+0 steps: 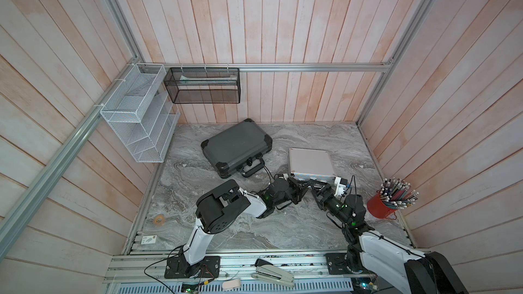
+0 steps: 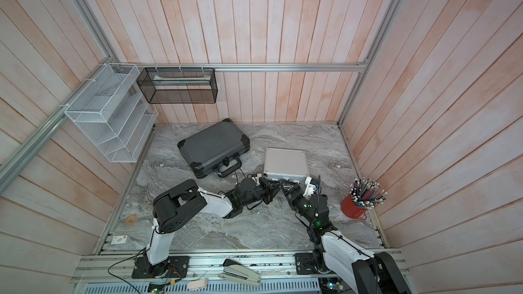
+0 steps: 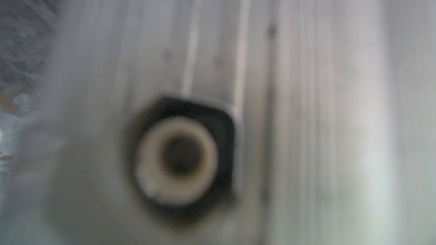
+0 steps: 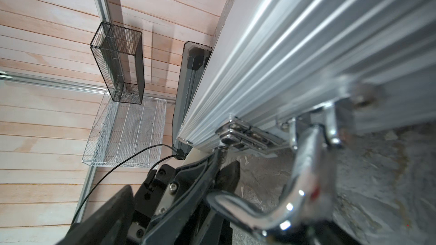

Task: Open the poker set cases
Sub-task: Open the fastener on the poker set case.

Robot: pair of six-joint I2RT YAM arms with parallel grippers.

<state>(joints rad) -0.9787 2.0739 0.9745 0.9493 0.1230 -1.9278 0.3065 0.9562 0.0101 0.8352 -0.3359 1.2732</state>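
You are looking down on a grey marble tabletop (image 1: 283, 230) walled in by pale wooden planks. On the far left a white wire rack (image 1: 135, 117) hangs on the wall, with a small roll of tape (image 1: 159, 220) on the tabletop below it. A black mesh basket (image 1: 203, 87) hangs on the back wall.

Next comes the dark grey case (image 1: 233, 145), lying flat near the back, turned at an angle. Its lid is shut and its black handle (image 1: 252, 168) faces the robot.

The left arm (image 1: 226, 207) reaches across the middle of the tabletop. The left jaws are closed, and their tip sits right at the chrome latch (image 4: 243, 135) on the front side of the silver case (image 1: 310, 162). The left wrist view is too blurred to show more than ribbed metal and a dark fitting.

The silver case lies flat to the right of the dark one, apart from it, lid shut, with its ribbed front side towards the arms.

The right arm (image 1: 339, 205) meets the same front side. The right jaws stand wide apart beside the case's chrome handle (image 4: 299, 173). You cannot tell whether they touch it.

On the far right stands a red cup of pencils (image 1: 380, 207).
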